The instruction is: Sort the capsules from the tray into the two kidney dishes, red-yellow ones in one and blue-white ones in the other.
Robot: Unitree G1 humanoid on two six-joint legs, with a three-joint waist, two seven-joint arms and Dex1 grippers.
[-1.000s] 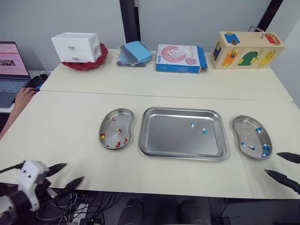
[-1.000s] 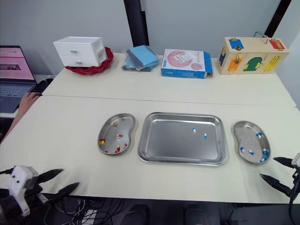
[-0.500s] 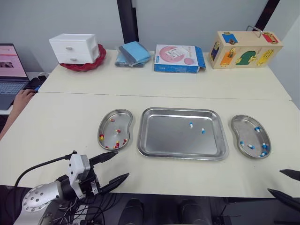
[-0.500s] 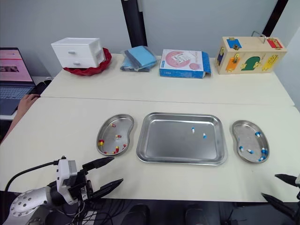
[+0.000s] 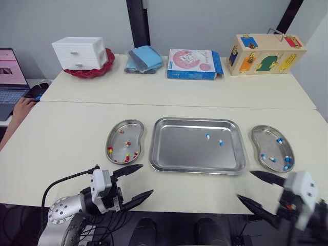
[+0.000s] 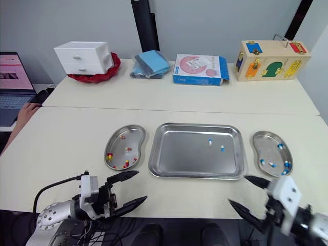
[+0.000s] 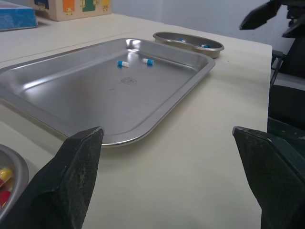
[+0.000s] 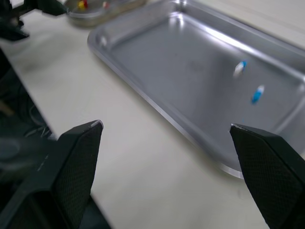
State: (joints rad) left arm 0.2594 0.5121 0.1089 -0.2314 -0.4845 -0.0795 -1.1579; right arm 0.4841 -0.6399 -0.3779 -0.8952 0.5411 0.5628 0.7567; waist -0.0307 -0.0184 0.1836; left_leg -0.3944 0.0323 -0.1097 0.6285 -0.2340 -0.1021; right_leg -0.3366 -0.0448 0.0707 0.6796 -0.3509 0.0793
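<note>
Blue-white capsules (image 5: 207,137), two of them, lie close together but apart on the bare floor of the steel tray (image 5: 179,151), right of its middle. The tray sits on a cream tabletop (image 5: 66,133) that butts against a second one behind it, under a grey wall (image 5: 205,20) with a black post (image 5: 134,23).

Along the back stand a white drawer unit (image 5: 78,51) in a red bowl (image 5: 105,62), folded blue cloths (image 5: 143,57), a blue and pink box (image 5: 193,64) and a wooden lock box (image 5: 266,47). A laptop (image 5: 7,72) and a person's hand (image 5: 23,108) sit at the far left.

The left kidney dish (image 5: 119,139) beside the tray holds red-yellow capsules (image 5: 128,144); the right kidney dish (image 5: 266,141) holds more blue-white ones.

The left tool (image 5: 146,179) and right tool (image 5: 245,184) hang at the near edge, each spread wide and holding nothing.
</note>
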